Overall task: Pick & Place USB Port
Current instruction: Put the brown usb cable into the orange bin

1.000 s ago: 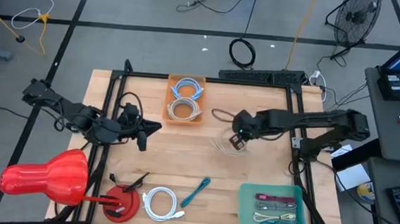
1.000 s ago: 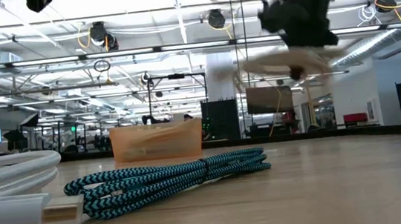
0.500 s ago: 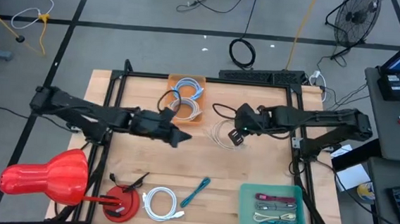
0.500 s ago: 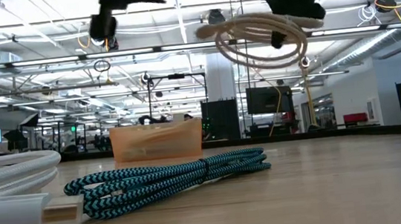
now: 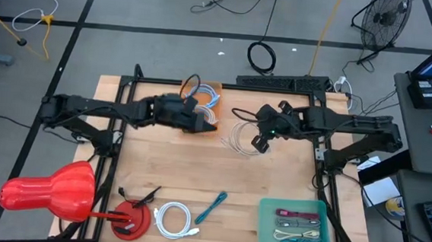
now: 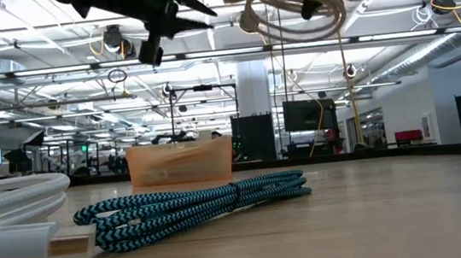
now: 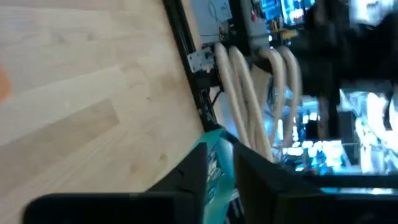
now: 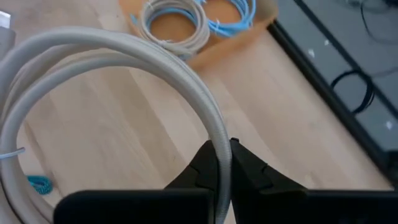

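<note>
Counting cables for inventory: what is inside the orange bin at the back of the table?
The orange bin holds a coiled light blue cable and a coiled grey cable. From above, the left pincer covers part of it.

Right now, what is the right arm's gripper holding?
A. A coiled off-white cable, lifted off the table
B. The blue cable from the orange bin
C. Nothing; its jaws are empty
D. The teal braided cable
A. The right wrist view shows the right gripper with its jaws shut on the coiled off-white cable, and the low view shows that coil hanging well above the table, while the teal braided cable lies on the wood.
</note>
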